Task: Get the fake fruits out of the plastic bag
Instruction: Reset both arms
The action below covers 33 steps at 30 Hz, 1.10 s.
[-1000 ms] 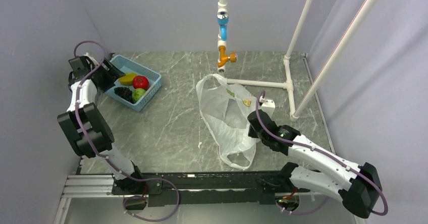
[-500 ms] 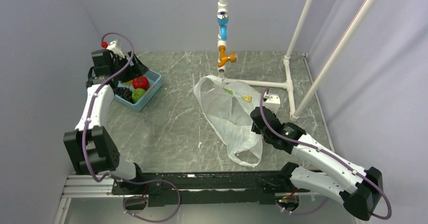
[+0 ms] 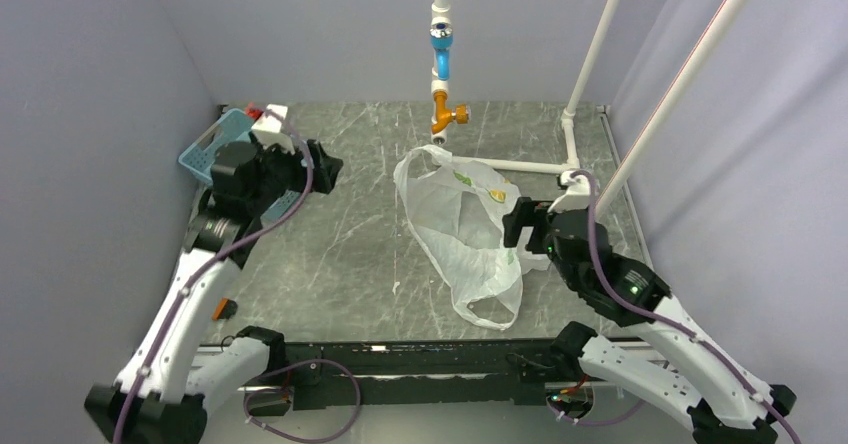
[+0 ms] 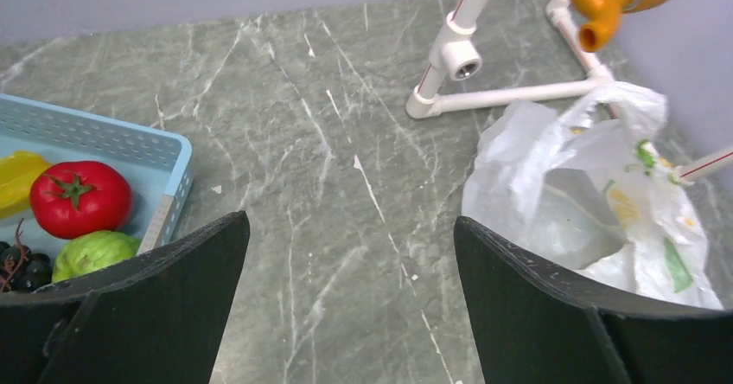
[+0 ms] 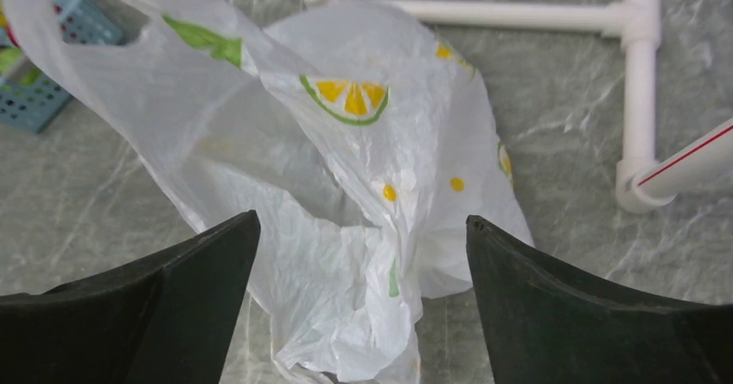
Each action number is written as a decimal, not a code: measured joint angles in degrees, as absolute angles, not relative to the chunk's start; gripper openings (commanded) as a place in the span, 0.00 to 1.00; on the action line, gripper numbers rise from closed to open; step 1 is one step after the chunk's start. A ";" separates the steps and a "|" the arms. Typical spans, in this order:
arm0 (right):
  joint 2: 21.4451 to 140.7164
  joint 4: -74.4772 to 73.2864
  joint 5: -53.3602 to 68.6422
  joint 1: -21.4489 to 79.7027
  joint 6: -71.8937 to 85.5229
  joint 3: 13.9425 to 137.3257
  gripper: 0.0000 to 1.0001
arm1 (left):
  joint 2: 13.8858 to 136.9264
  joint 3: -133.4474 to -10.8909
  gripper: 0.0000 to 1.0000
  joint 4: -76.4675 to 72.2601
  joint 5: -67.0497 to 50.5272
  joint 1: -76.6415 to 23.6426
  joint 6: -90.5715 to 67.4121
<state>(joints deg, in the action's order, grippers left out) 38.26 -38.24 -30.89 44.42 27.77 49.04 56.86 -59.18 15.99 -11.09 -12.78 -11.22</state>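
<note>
While both arms are bolted at the near edge of the marble-patterned table (image 3: 340,264), neither touches any task item at this moment. Nearest the bases, one loop handle (image 3: 487,314) of the plastic bag (image 3: 455,229) lies flat on the table, and the film behind it is slack and collapsed, with no bulge visible through it. On that evidence the bag is judged empty, though its creased folds cannot be fully checked.

The right gripper (image 5: 360,228) hangs well above the bag's right side, its jaws spread wide with only loose film showing beneath and nothing pinched. A lower placement would suit holding the bag down or lifting an edge, but no such hold exists now.

Further back on the left, the left gripper (image 4: 346,228) is raised clear of the table between the bag and the blue basket (image 4: 130,146), its jaws likewise spread and empty.

All four fake fruits sit in the basket: the red round one (image 4: 79,198), the yellow piece (image 4: 15,181), the green round one (image 4: 93,252) and the dark bunch (image 4: 22,270), packed close together in one corner. The task is therefore judged complete or nearly so.

At the far edge stands a white pipe frame (image 3: 520,167) with an orange tap fitting (image 3: 447,116); the bag's far end lies near its foot.
</note>
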 measured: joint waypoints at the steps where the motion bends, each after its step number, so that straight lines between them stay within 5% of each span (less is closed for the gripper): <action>1: 37.50 -38.41 -31.11 44.42 27.09 49.91 0.99 | 54.96 -58.48 0.99 16.14 -11.03 -13.23 -11.51; 11: 30.02 -39.07 -36.73 44.38 16.97 60.51 1.00 | 31.31 -58.72 0.99 31.07 -8.36 -13.21 -15.53; 33: 28.84 -40.77 -46.09 44.34 10.59 76.20 1.00 | 26.28 -79.70 0.99 45.76 -2.28 -13.21 -17.32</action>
